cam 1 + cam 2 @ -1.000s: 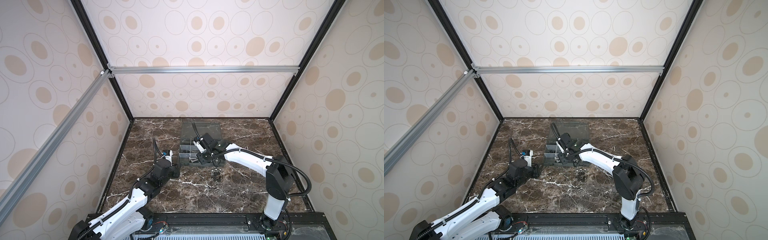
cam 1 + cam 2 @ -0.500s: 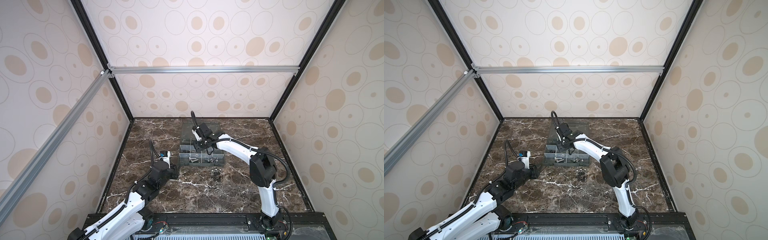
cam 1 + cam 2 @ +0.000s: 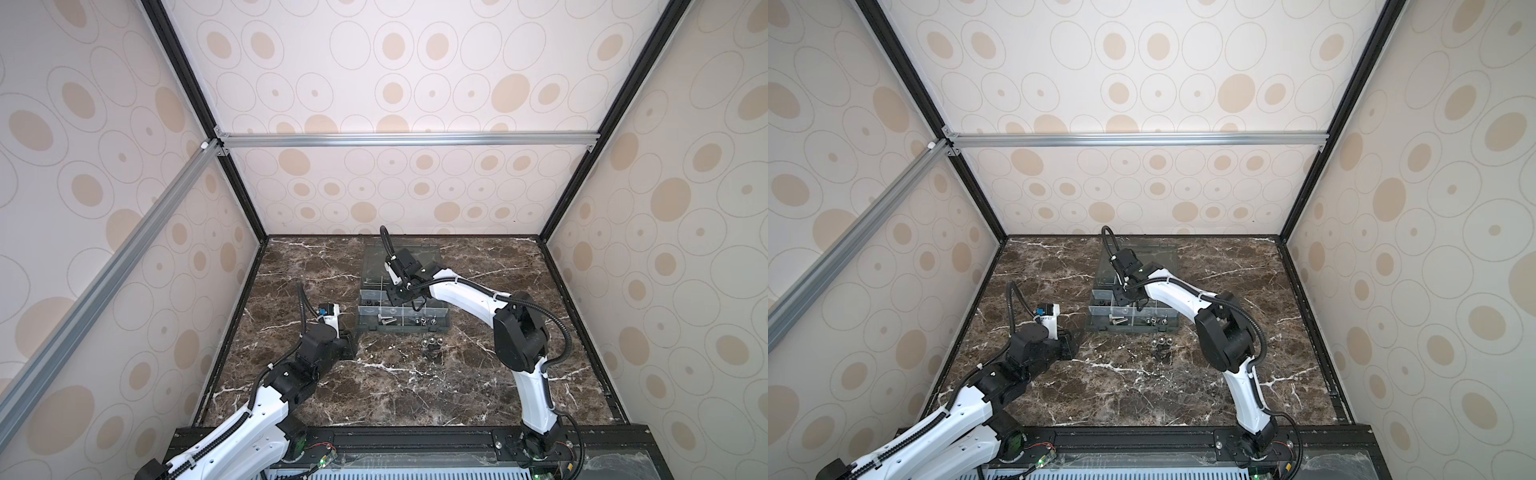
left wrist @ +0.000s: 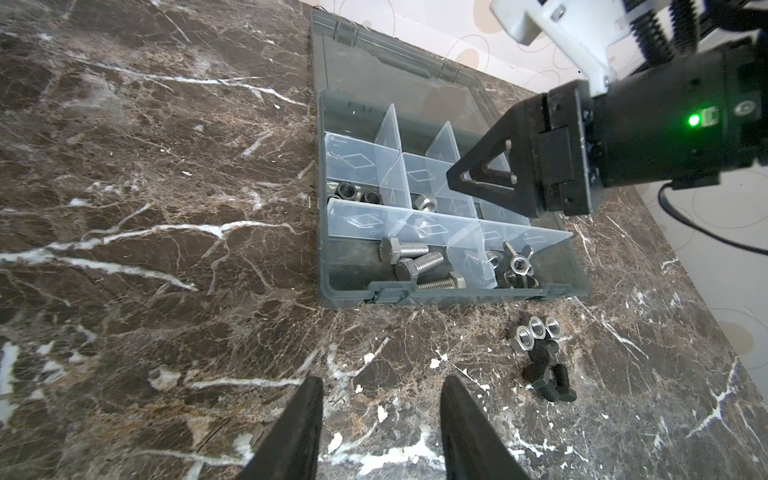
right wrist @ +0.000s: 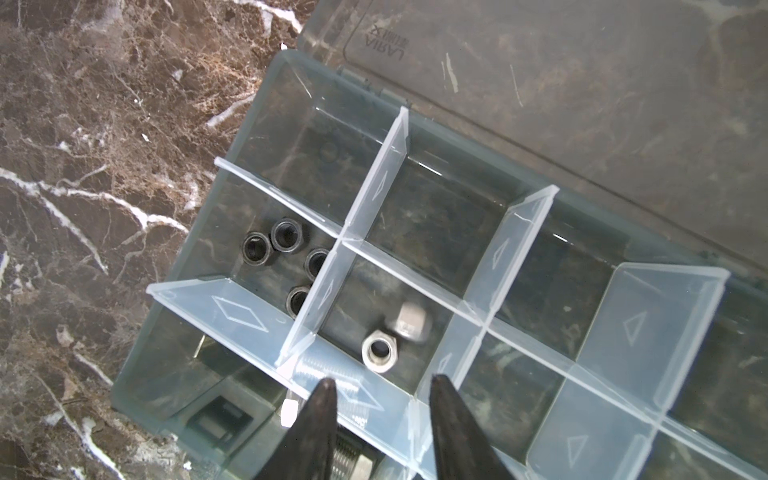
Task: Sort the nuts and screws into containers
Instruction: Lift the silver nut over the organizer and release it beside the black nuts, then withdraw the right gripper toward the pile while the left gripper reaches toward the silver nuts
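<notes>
The right arm (image 3: pixel 461 291) arches from the tabletop's (image 3: pixel 374 399) near edge, elbow raised. The right gripper (image 5: pixel 382 385) points down over the organizer box (image 4: pixel 353 297) near the far edge, jaws apart with nothing between them. Since a second ago its elbow has drawn inward. The left arm (image 3: pixel 266 415) has barely shifted; the left gripper (image 4: pixel 382 384) hovers low by the box's near left corner, jaws parted, empty. Silver hexagonal nuts (image 5: pixel 380 349) lie in a middle cell (image 5: pixel 365 291), one blurred, with dark nuts (image 5: pixel 282 237) in the next. Threaded steel screws (image 4: pixel 415 262) lie in a near cell (image 4: pixel 353 266). Loose nuts (image 4: pixel 534 328) and black screws (image 4: pixel 548 382) rest on veined brown marble before its near wall.
</notes>
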Robot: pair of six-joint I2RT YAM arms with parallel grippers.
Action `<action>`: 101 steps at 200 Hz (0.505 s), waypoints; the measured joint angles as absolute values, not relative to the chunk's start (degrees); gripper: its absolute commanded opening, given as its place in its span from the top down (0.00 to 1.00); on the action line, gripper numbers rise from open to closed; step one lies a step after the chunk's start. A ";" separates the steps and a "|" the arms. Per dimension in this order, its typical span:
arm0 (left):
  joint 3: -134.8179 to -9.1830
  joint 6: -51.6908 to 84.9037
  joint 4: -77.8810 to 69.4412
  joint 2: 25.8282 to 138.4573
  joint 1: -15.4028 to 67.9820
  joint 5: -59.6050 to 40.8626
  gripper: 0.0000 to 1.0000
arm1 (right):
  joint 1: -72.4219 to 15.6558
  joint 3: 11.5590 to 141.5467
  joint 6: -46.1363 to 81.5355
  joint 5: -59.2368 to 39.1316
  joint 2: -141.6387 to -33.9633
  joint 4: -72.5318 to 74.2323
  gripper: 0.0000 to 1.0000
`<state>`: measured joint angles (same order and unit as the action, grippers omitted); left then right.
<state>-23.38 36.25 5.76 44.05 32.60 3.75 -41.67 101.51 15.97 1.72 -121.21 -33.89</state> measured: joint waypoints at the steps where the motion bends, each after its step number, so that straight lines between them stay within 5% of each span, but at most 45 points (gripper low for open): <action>1: -23.38 36.25 5.76 44.05 32.62 3.75 0.53 | -41.67 101.51 15.97 1.69 -121.21 -33.89 0.58; 101: -23.38 36.23 5.76 44.03 32.60 3.29 0.53 | -41.52 97.91 16.23 1.67 -117.93 -33.56 0.55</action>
